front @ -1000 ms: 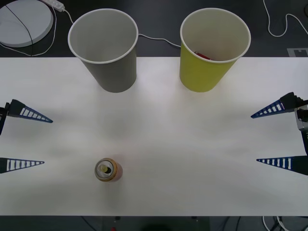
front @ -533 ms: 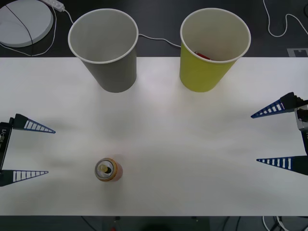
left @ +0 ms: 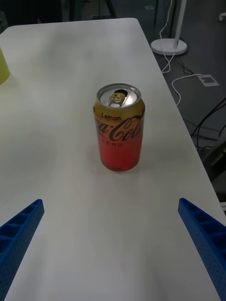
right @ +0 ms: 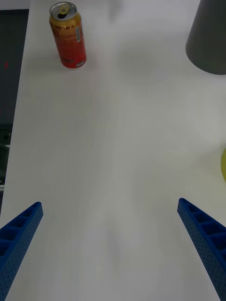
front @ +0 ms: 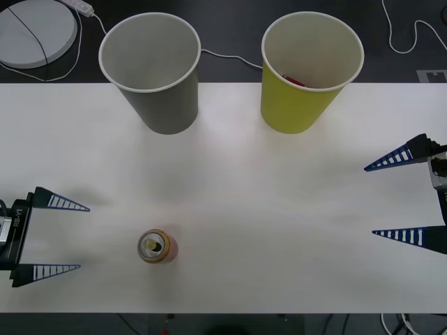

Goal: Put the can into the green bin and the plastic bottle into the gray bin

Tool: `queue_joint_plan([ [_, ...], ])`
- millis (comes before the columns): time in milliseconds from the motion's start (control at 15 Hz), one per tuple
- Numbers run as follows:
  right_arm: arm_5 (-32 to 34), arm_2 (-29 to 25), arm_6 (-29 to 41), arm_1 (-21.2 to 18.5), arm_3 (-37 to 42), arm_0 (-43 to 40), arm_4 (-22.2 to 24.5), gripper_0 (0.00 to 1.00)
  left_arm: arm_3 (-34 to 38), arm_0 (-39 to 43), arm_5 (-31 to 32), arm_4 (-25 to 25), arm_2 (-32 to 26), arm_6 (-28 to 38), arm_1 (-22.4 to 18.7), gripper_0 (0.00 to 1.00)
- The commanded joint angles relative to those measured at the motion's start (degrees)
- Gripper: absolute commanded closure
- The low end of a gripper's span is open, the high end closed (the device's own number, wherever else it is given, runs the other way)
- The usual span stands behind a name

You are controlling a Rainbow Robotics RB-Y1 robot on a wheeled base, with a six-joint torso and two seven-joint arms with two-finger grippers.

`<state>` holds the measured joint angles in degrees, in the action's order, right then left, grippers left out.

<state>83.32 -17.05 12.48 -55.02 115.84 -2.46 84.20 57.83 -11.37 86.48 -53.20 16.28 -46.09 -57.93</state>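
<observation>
Facing upright can (front: 155, 246), L tool (front: 70, 236) spread

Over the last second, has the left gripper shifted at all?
Yes. The left gripper, jaws open, has slid toward the table's near edge and inward, closing on the small orange-gold drink can, which stayed put.

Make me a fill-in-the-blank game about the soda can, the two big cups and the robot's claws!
1. The can stands upright on the white ____.
2. The claw nearest the can is the ____ claw.
3. Both claws, counting the right claw, have their fingers ____.
4. The gray bin stands on the robot's ____ of the green bin.

Missing words: table; left; open; left
</observation>
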Motion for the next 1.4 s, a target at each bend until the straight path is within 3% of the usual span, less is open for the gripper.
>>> queue_joint_plan([
  [67, 0.0, 0.0, 0.0, 0.0, 0.0, 0.0, 0.0, 0.0, -2.4, -0.8, 0.0, 1.8, 3.1, -0.8, 1.3, 0.0],
  [1400, 0.0, 0.0, 0.0, 0.0, 0.0, 0.0, 0.0, 0.0, -5.2, 0.6, -7.4, 2.1, 4.6, -2.0, 15.4, 0.0],
])
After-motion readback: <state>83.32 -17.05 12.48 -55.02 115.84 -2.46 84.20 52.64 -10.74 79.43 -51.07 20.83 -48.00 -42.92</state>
